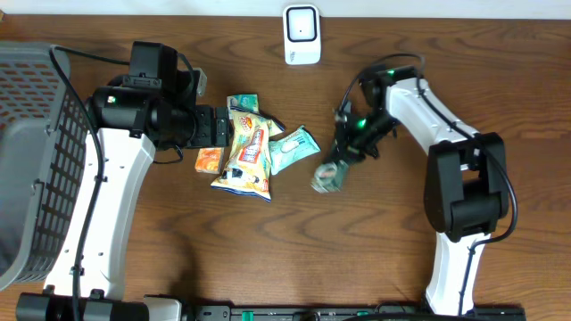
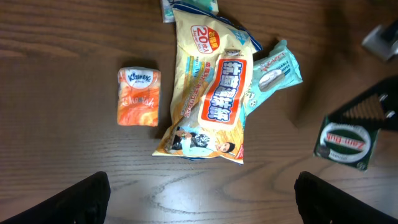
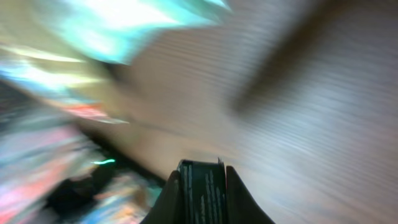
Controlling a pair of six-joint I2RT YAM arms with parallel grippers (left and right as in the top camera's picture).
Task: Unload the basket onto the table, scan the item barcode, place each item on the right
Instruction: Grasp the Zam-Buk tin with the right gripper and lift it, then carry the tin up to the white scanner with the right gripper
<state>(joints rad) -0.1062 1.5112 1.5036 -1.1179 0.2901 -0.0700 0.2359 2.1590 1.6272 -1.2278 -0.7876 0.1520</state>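
My right gripper (image 1: 343, 157) is shut on a small dark green packet (image 1: 327, 176), which hangs just above the table right of the pile. In the blurred right wrist view the packet (image 3: 202, 185) sits edge-on, pinched between both fingers. The left wrist view shows the same packet (image 2: 346, 144) with its green and white label. A white barcode scanner (image 1: 302, 34) stands at the table's back edge. My left gripper (image 1: 217, 126) is open beside the pile with nothing in it (image 2: 202, 205).
The pile holds a yellow snack bag (image 1: 248, 152), a teal packet (image 1: 293, 147), an orange tissue pack (image 1: 209, 160) and a green packet (image 1: 243, 104). A grey mesh basket (image 1: 45, 152) stands at the far left.
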